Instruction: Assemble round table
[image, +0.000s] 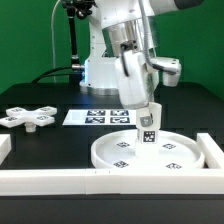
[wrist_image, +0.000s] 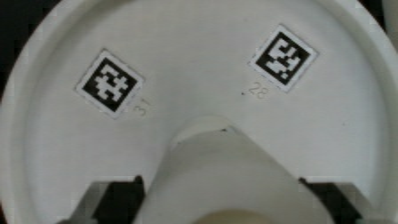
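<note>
The large rimmed round disc (image: 165, 155) lies flat on the black table at the exterior view's right, with several square tags on its face. My gripper (image: 146, 112) is shut on the short cylinder leg (image: 148, 132), holding it upright over the disc's middle; I cannot tell whether its lower end touches the disc. In the wrist view the leg (wrist_image: 222, 165) sits between my dark fingers (wrist_image: 121, 195), and the disc (wrist_image: 196, 50) with two tags fills the background. The cross-shaped base (image: 28, 117) lies apart at the exterior view's left.
The marker board (image: 98, 117) lies behind the disc near the robot's base. A long white border rail (image: 50, 180) runs along the front edge, and another (image: 211, 148) stands close beside the disc at the exterior view's right.
</note>
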